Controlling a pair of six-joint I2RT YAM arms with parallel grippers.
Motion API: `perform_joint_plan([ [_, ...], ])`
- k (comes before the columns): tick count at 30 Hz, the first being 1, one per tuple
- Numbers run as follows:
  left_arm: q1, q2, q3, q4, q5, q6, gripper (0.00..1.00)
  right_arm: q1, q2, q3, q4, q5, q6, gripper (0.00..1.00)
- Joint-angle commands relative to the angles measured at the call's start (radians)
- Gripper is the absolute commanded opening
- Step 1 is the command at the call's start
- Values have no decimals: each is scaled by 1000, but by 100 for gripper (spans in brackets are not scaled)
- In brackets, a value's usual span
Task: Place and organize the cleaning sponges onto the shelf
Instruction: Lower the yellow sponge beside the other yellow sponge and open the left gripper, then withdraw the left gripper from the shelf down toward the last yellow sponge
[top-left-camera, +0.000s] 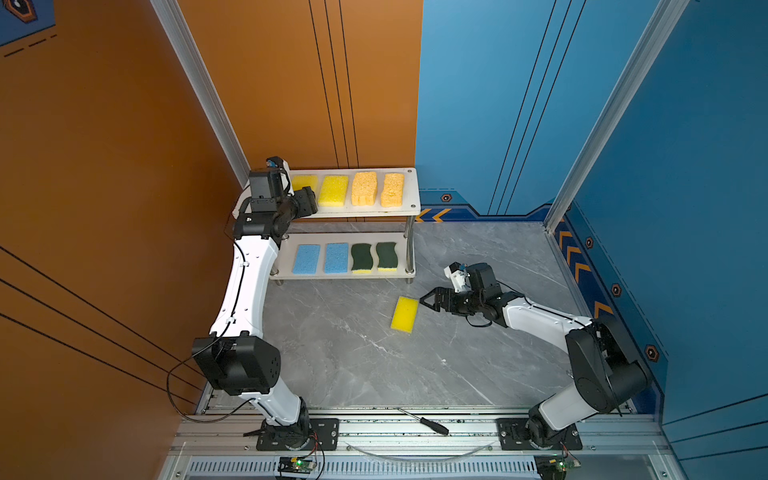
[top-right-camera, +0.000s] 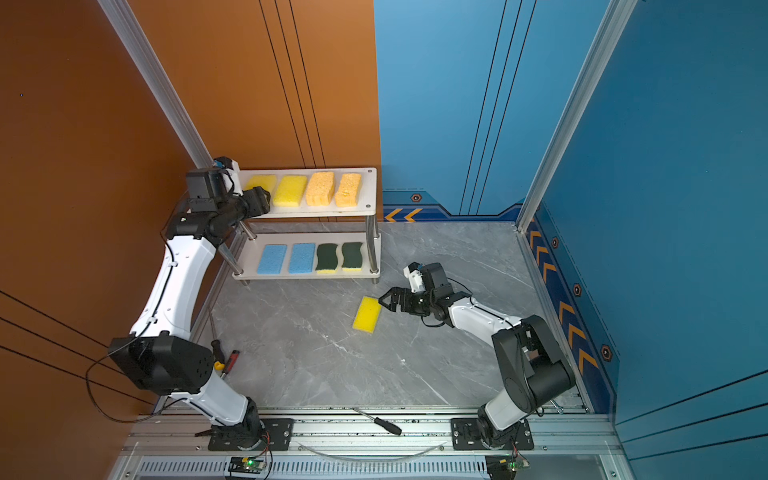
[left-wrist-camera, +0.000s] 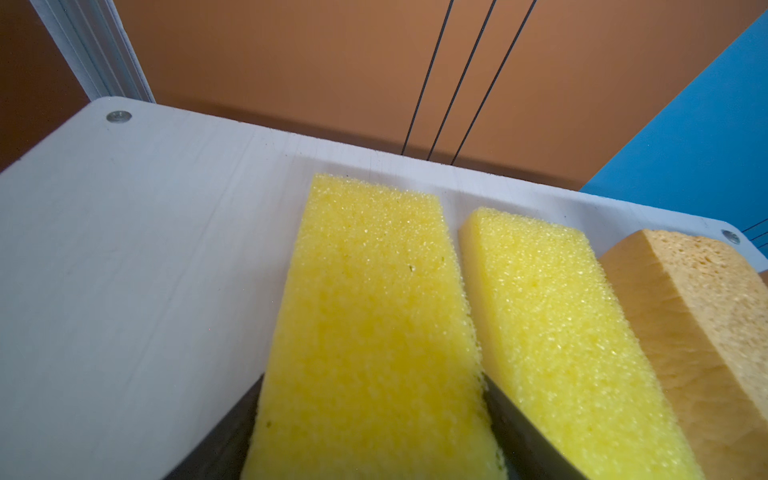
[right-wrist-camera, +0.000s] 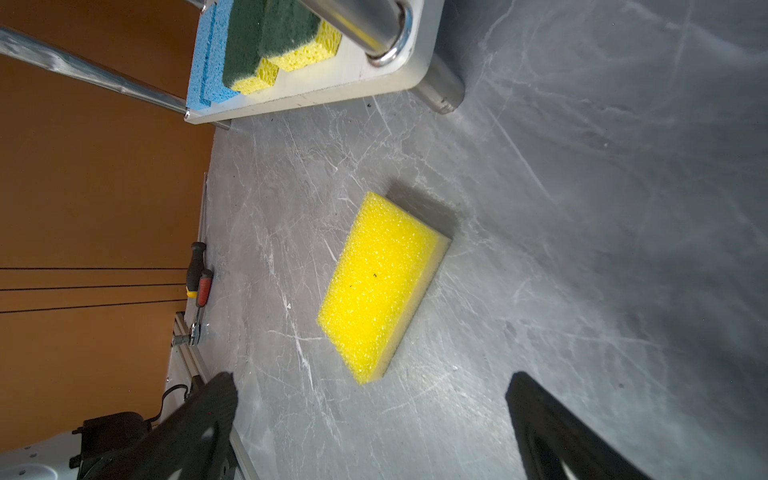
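The shelf stands at the back left. Its top board carries two yellow sponges and two orange sponges. Two blue sponges and two green-on-yellow sponges lie on the lower board. My left gripper reaches over the top board's left end, its fingers pressed against both sides of the leftmost yellow sponge, which lies flat on the board. One more yellow sponge lies on the table. My right gripper hovers open just right of it.
A screwdriver lies on the front rail. More hand tools lie by the left wall. Orange and blue walls close in the left, back and right sides. The grey table stretches in front of the shelf.
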Motion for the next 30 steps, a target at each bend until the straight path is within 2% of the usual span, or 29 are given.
perform_joint_plan([
  [1,-13,-23,-35,-29,-39,-13,73,6,3,-14,15,2,7,100],
  [10,-19,-29,-60,-26,-50,-13,77,5,8,-19,24,-1,11,100],
  [16,-18,-31,-60,-26,-50,-22,83,5,8,-18,23,-1,10,100],
  [24,-17,-47,-68,-24,-45,-29,85,5,9,-21,23,-5,12,100],
  [26,-16,-56,-68,-24,-47,-29,91,5,9,-21,23,-5,11,100],
  [30,-13,-70,-63,-24,-43,-27,94,5,11,-19,24,-6,13,100],
])
